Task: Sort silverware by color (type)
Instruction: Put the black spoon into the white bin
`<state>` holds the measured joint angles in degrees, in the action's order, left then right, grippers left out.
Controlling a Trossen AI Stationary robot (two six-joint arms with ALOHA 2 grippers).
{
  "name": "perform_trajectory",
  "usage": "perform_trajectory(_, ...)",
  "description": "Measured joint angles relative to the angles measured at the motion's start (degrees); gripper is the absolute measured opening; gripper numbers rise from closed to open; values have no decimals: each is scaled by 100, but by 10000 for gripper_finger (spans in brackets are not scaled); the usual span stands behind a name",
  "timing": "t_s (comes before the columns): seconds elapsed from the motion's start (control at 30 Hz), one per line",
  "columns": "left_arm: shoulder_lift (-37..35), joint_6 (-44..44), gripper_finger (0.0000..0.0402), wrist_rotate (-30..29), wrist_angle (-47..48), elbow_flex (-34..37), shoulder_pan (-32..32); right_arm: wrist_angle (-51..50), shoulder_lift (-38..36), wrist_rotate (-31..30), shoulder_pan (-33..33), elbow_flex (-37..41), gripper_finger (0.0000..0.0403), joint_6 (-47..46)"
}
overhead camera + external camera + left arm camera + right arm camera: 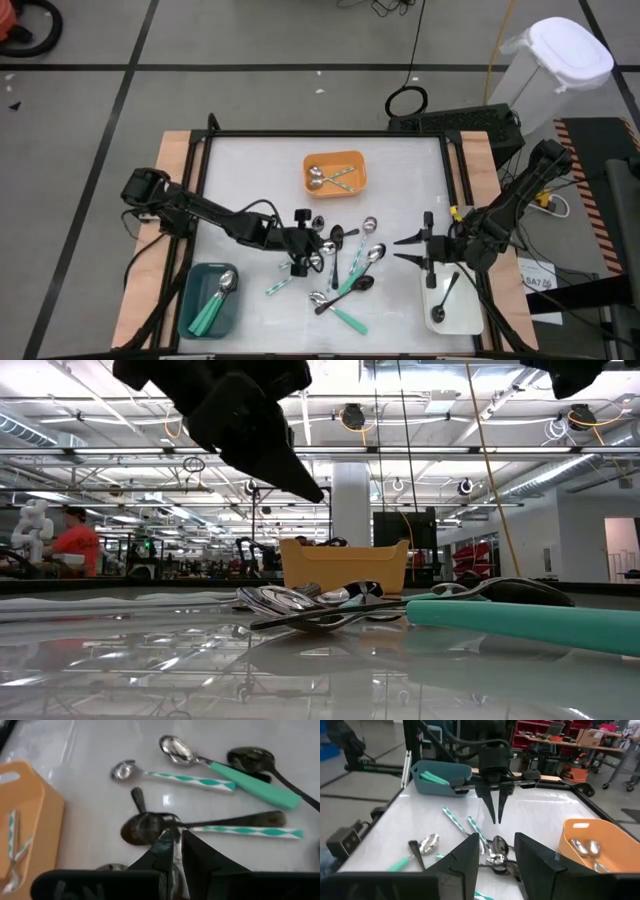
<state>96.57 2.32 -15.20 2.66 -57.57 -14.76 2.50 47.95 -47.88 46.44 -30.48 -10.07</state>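
Two pincers: my left pincer [303, 240], nearly closed and empty, hangs mid-frame over scattered teal-handled, silver and black spoons [345, 272] on the white counter [260, 180]; my right pincer [410, 250] waits parted at right.

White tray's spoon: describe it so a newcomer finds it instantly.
Start in the high view at the white tray near the table's front right corner, just under the right gripper. The black spoon lies alone in it. The other trays hold silver-bowled spoons; the central pile is mixed.
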Motion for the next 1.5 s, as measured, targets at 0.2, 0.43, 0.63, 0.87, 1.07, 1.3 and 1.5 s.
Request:
perform_trajectory(0.2, -119, 298, 39, -5, -1083, 553, 129, 4, 129, -2, -77, 0, 121, 55)
perform_trajectory(0.43, -1223, 210, 39, -48, -1583, 1414, 245, -102, 163, 15, -74, -2, 121, -274)
perform_trajectory(0.63, -2794, 122, 39, -455, -1925, 2449, 0, -209, 165, 42, -70, 0, 121, -468)
perform_trajectory(0.87, -3246, -50, 39, -692, -1895, 2768, -210, -345, 282, 371, -80, 0, 121, -810)
perform_trajectory(1.07, -3161, -125, 39, -790, -1782, 2779, -149, -448, 516, 487, -198, 0, 121, -1069)
perform_trajectory(1.3, -3073, -289, 39, -791, -1768, 2783, -151, -639, 884, 1265, -699, 0, 121, -1462)
perform_trajectory(1.5, -3021, -389, 39, -791, -1787, 2775, -151, -682, 1424, 2129, -1165, 0, 121, -1682)
